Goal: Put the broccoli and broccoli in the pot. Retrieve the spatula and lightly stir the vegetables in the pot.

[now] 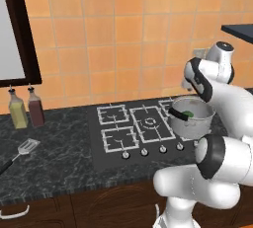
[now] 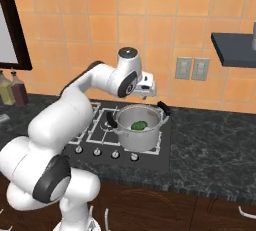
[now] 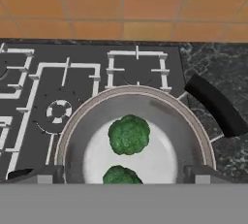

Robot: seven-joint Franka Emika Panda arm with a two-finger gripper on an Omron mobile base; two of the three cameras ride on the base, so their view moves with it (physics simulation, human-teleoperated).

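With both broccoli [image 3: 129,135] florets in pot [image 3: 87,126], spatula [image 1: 25,149] next: lies on counter, 9 o'clock of stove. Rigid, light, thin; best pinched mid-handle. Gripper [image 3: 116,172] empty over pot, jaws spread wide.

Standing on the front right burner of the stove [image 1: 129,128]: the pot [image 2: 137,134], its mouth lying open from above, two broccoli [image 3: 129,135] pieces sitting low inside. Jutting out at the rim, black handles. Leaving the other burners bare. Lying alone on the counter [image 1: 54,165] well to the left: the spatula [image 1: 22,151]. Crowding the wall behind it, two bottles [image 1: 26,107].
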